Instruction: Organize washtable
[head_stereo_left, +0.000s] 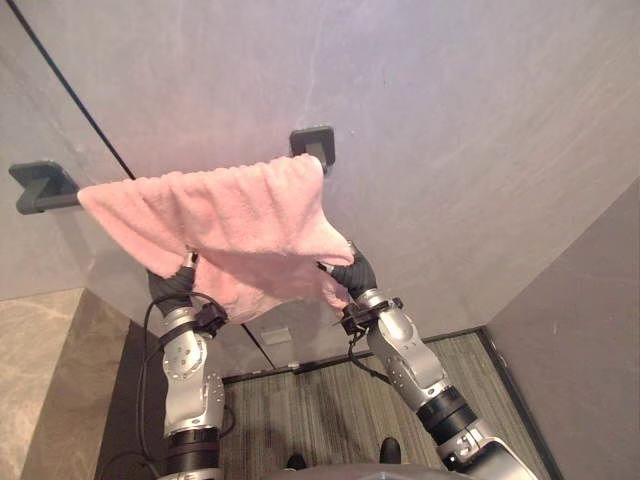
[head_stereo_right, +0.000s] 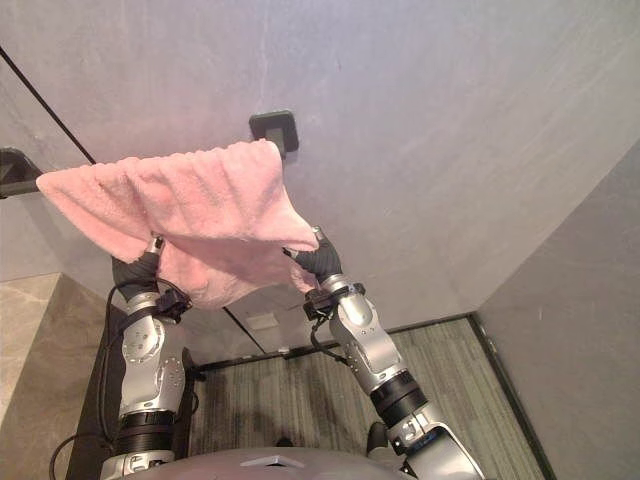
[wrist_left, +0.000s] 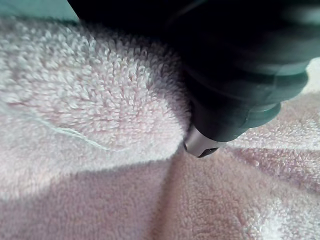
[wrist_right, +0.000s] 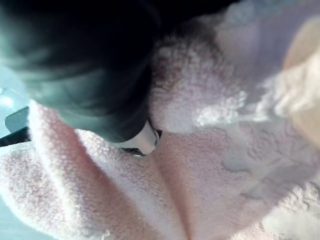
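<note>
Left eye view: a pink towel (head_stereo_left: 220, 215) lies over the wall rail between the left bracket (head_stereo_left: 40, 185) and the right bracket (head_stereo_left: 315, 143). Its top edge runs along the rail line and its lower part sags in a bunched point. The left hand (head_stereo_left: 172, 285) is up under the towel's lower left edge and the right hand (head_stereo_left: 352, 272) is under the lower right corner. Both are closed on the cloth, so each one grips it.

Right eye view: this shows the same arrangement. The hem hangs unevenly, lower in the middle than at the sides.

Left wrist view: terry pile is pressed tight against the hand's dark cover, with a fold running away from it. The hand holds the cloth in a pinch.

Right wrist view: cloth is wrapped close around the hand, and one dark bracket (wrist_right: 15, 122) shows past the towel's edge. The hold is a pinch here too.

The step looks like settling the towel on the rail. To do it well, draw both sides down evenly so the two halves balance. Smooth the bunching outward toward the brackets, then let go slowly so nothing drags the towel off.
</note>
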